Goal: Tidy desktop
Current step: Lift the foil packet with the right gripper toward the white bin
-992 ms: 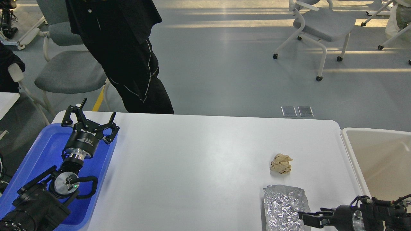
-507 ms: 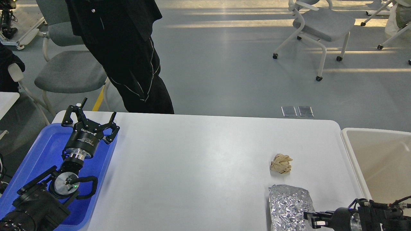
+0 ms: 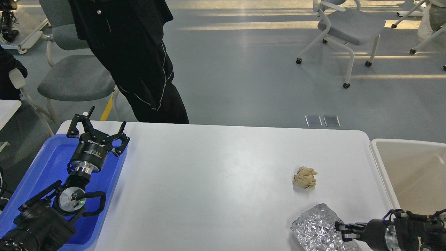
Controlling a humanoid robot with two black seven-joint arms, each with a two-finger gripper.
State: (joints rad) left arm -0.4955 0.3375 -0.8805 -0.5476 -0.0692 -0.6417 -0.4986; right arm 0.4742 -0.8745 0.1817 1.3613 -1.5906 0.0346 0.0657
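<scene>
The white desktop (image 3: 216,181) fills the middle of the head view. A crumpled beige paper ball (image 3: 305,177) lies on it at the right. A crinkled silver foil packet (image 3: 315,228) lies tilted at the front right edge. My right gripper (image 3: 343,233) comes in from the bottom right and is closed on the packet's right end. My left gripper (image 3: 101,127) is open and empty. It is held above the far right corner of the blue tray (image 3: 41,164).
A cream-coloured bin (image 3: 411,167) stands just past the desktop's right edge. The blue tray lies on the left end under my left arm. A person in black (image 3: 139,62) stands at the far edge. Chairs (image 3: 348,28) stand on the floor behind.
My right gripper has closed on the packet. The foil packet turned from upright to slanted. The left arm and the paper ball have not moved.
</scene>
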